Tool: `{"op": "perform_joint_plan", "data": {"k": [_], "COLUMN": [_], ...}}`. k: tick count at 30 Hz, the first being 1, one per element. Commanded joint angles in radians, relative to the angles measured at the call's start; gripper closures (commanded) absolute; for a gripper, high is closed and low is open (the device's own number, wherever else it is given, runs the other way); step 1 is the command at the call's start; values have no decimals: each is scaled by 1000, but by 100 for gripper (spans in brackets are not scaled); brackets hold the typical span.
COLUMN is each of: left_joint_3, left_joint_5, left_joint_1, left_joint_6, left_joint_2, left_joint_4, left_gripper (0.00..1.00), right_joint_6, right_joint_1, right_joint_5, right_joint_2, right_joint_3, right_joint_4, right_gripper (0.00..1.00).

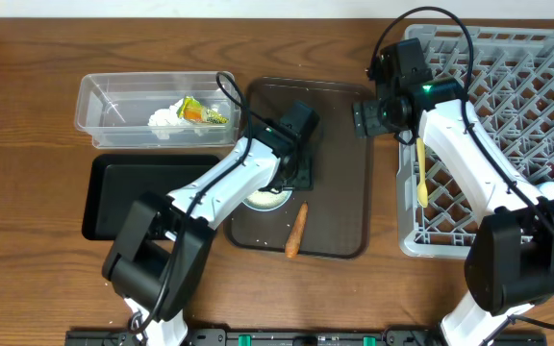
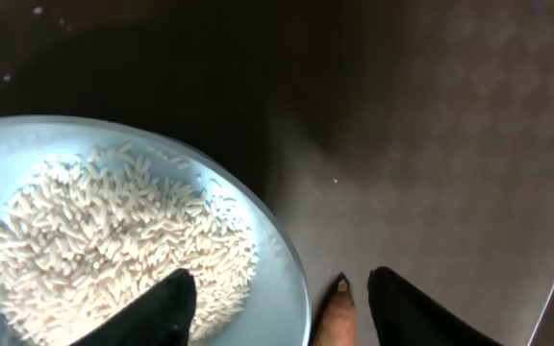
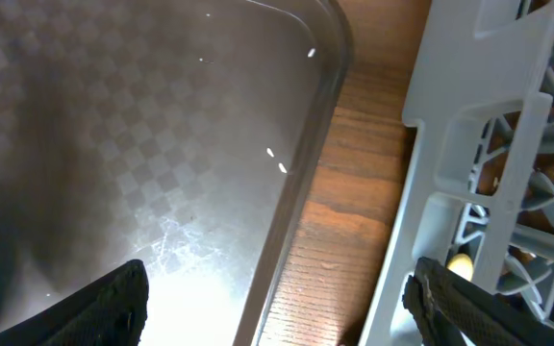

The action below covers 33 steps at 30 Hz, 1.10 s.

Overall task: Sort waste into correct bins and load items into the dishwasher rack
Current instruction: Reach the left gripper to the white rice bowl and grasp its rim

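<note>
A white bowl [image 1: 265, 200] with a light-blue rim [image 2: 282, 274] sits on the brown serving tray [image 1: 339, 173] and holds rice-like crumbs [image 2: 113, 231]. My left gripper [image 1: 275, 187] [image 2: 282, 300] is open astride the bowl's rim, one finger [image 2: 166, 309] over the rice and the other [image 2: 407, 308] outside on the tray. The tip of the carrot-like stick [image 1: 296, 231] [image 2: 338, 312] lies between the fingers. My right gripper [image 1: 364, 117] [image 3: 279, 293] hangs open and empty between the tray edge and the dishwasher rack [image 1: 527, 86] [image 3: 421, 192]. The yellow spoon [image 1: 421, 178] [image 3: 460, 264] lies in the rack.
At the back left, a clear tub [image 1: 113, 106] holds crumpled tissue [image 1: 166, 120] and a yellow-green wrapper [image 1: 203, 112]. A black tray [image 1: 142, 192] lies in front of it, left of the serving tray. A strip of bare wooden table [image 3: 354, 192] separates serving tray and rack.
</note>
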Motion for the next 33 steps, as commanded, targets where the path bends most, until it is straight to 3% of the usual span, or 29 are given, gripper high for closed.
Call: {"op": "perform_joint_plan", "data": {"k": [1, 12, 26, 33], "left_joint_3": [-10, -12, -12, -10], "left_joint_5": [-61, -63, -63, -64], "left_joint_1": [-3, -5, -8, -8], "left_joint_6": [-5, -5, -5, -5], "left_joint_2": [11, 58, 58, 40], "left_joint_4": [2, 23, 46, 38], "left_gripper": [47, 56, 94, 94], "right_joint_6": [15, 15, 15, 15], "right_joint_1": [-10, -10, -10, -10], "right_joint_5": [14, 14, 14, 14], "right_joint_2": [-2, -2, -2, -2], "right_joint_3": [-1, -1, -1, -1], "right_joint_4": [-3, -10, -13, -18], "right_gripper": [14, 14, 14, 14]}}
